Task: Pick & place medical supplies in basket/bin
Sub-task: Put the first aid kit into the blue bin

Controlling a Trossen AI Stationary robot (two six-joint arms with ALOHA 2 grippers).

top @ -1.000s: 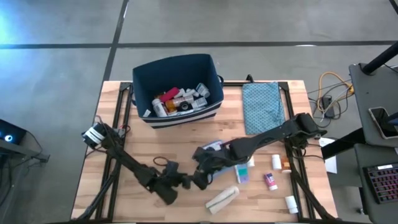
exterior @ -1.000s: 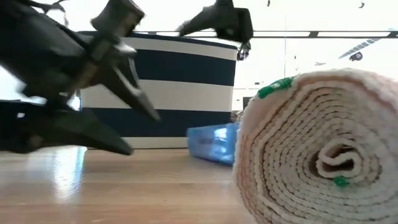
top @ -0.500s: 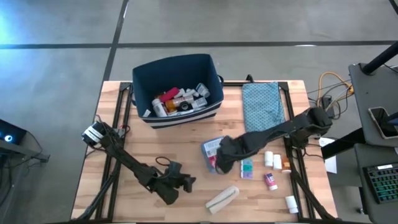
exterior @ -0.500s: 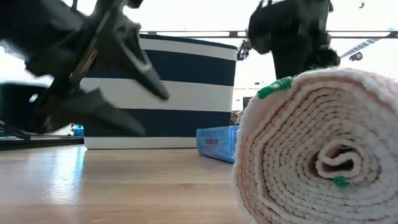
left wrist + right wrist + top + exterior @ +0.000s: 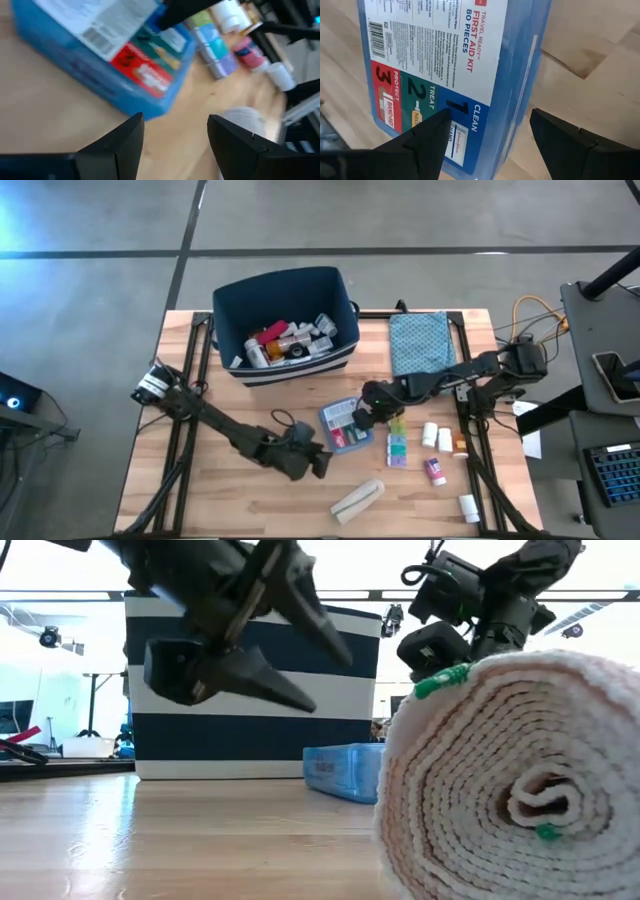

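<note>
1. High view: blue first aid kit box (image 5: 340,426) lying flat on the wooden table (image 5: 200,500), in front of the navy bin (image 5: 285,320) and well apart from it.
2. Right gripper (image 5: 363,418) gripping the box's right edge, fingers on either side of it in the right wrist view.
3. Left gripper (image 5: 318,464) raised well above the table just in front of the box's near left corner, fingers (image 5: 127,145) parted with bare wood and the box edge between them, gripping nothing.
4. Crowding the box on its right: rainbow pill organizer (image 5: 397,442), touching or nearly touching the box side, with the right arm passing above it.
5. Farther right: two white bottles (image 5: 437,437), a pink-capped item (image 5: 434,470), and another white bottle (image 5: 468,506) near the table's front right edge.
6. Beige bandage roll (image 5: 358,499) lying in front of the box, near the left gripper; filling most of the right side in the low view (image 5: 510,780) and hiding much of the table behind.
7. Teal patterned pouch (image 5: 421,350) flat beside the bin, at the table's back right.
8. Inside the bin: a heap of white bottles, tubes and a red item (image 5: 287,340).
</note>
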